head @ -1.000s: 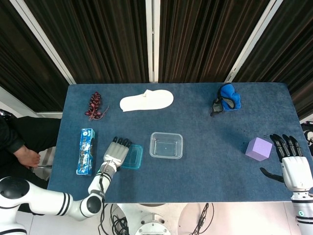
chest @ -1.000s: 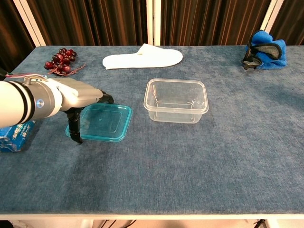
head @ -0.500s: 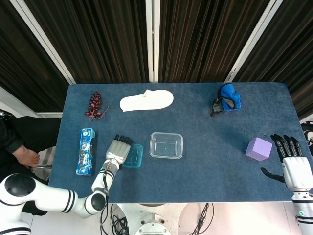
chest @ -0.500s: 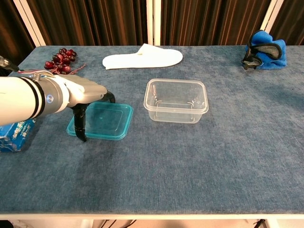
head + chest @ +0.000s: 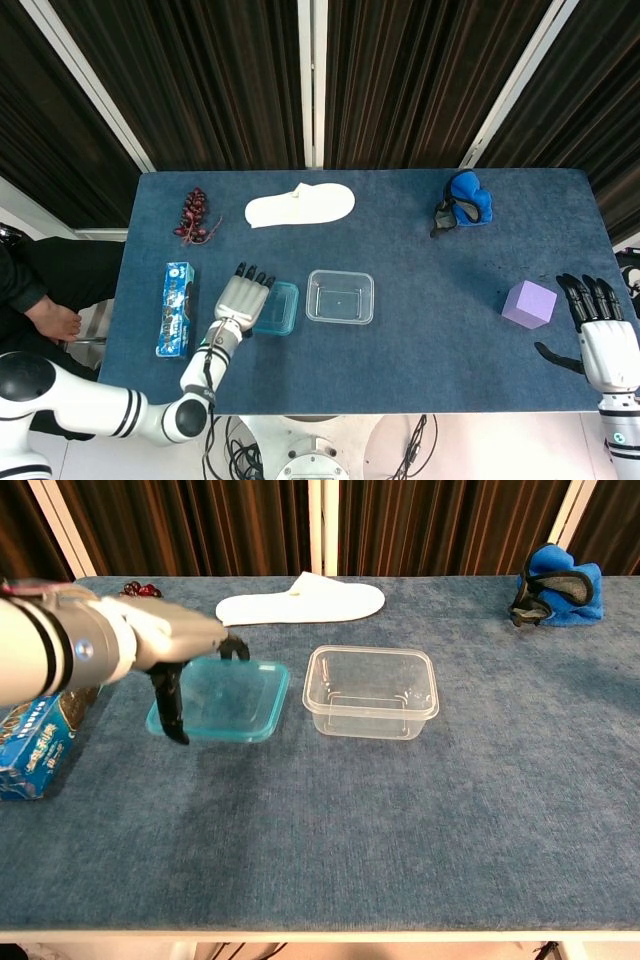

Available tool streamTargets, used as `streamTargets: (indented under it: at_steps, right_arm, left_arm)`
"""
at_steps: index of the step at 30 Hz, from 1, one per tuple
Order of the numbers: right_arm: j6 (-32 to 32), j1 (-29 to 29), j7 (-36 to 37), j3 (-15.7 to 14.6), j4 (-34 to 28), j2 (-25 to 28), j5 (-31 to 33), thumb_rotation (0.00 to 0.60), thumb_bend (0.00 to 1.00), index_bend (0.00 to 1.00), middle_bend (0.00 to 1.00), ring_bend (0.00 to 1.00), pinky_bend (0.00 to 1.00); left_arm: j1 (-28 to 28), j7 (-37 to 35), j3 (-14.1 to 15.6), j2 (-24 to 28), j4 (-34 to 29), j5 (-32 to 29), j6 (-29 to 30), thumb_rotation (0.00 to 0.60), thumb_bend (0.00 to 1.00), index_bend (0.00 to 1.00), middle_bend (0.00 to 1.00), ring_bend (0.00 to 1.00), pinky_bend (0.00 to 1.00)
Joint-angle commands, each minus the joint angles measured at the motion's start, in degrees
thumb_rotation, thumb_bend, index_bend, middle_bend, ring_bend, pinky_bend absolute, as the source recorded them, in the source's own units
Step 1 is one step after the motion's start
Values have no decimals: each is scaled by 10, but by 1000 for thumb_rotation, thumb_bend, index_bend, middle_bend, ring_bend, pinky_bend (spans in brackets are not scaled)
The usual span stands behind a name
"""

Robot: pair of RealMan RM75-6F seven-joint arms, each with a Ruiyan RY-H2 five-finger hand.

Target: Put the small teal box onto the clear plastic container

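Observation:
My left hand (image 5: 240, 301) (image 5: 165, 650) holds the small teal box (image 5: 277, 308) (image 5: 222, 700) by its left edge, lifted off the blue table (image 5: 400, 810). Its fingers (image 5: 172, 702) wrap the box's near left side. The box is flat, translucent teal, and hangs just left of the clear plastic container (image 5: 340, 297) (image 5: 371, 691), which stands open near the table's middle. My right hand (image 5: 602, 335) hovers above the table's right edge, fingers spread, holding nothing; only the head view shows it.
A blue carton (image 5: 176, 308) (image 5: 35, 742) lies left of my left hand. Grapes (image 5: 194, 215), a white slipper (image 5: 300, 205) (image 5: 302, 599) and a blue cloth bundle (image 5: 464, 203) (image 5: 560, 586) line the far side. A purple cube (image 5: 529, 304) sits by my right hand.
My left hand has raised the teal box off the table and carried it up and toward the clear container. The right hand has stayed put.

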Motion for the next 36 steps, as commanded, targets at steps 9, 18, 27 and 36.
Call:
streamTargets:
  at_steps: [9, 18, 27, 36]
  right_arm:
    - [2, -2, -10, -2, -10, 2, -3, 600, 21, 0, 89, 0, 17]
    - [0, -5, -4, -3, -7, 4, 0, 600, 21, 0, 89, 0, 17]
    - [1, -7, 17, -5, 8, 3, -2, 600, 21, 0, 89, 0, 17]
    - [4, -9, 32, -6, 19, 1, -2, 600, 21, 0, 88, 0, 17]
  left_arm:
    - [-103, 21, -89, -9, -9, -90, -42, 600, 4, 308, 198, 33, 47]
    - [-225, 81, -142, -111, 96, -223, -27, 600, 4, 306, 198, 33, 57]
    - [-302, 139, -188, -177, 193, -307, 19, 600, 4, 304, 198, 33, 77]
    - [-324, 185, -224, -202, 234, -354, 62, 600, 0, 304, 199, 33, 99]
